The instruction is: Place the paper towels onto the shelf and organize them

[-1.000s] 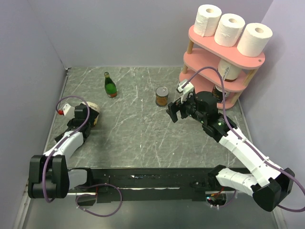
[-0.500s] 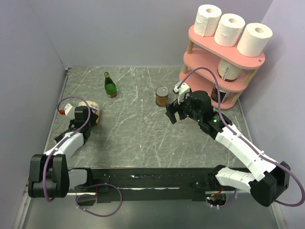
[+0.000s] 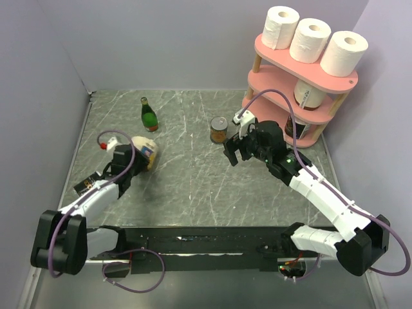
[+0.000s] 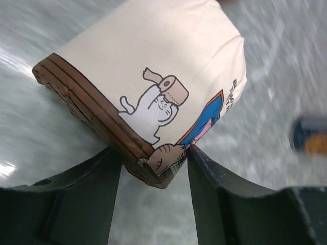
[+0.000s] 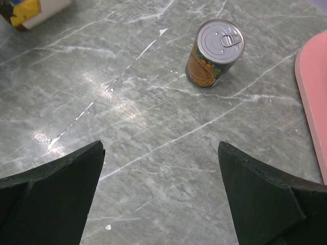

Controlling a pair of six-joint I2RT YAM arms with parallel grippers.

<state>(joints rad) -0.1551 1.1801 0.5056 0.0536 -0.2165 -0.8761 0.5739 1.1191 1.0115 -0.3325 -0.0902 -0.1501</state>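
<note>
The left gripper [image 4: 153, 171] is clamped on the brown-banded end of a cream wrapped soft roll printed with a cartoon cat [image 4: 153, 66]. Its dark fingers [image 4: 97, 199] press either side, and the roll juts out tilted ahead of them over the grey marble-patterned tabletop [image 3: 187, 187]. The right gripper [image 5: 161, 153] hangs with its jaws spread wide, gripping nothing. A tin can with a pull-tab lid [image 5: 214, 53] stands just ahead of it. Beyond that gripper, to its right, stands the pink three-tier shelf with wooden posts [image 3: 302, 72]. Three plain white toilet paper rolls [image 3: 309, 40] sit in a row on its top board.
</note>
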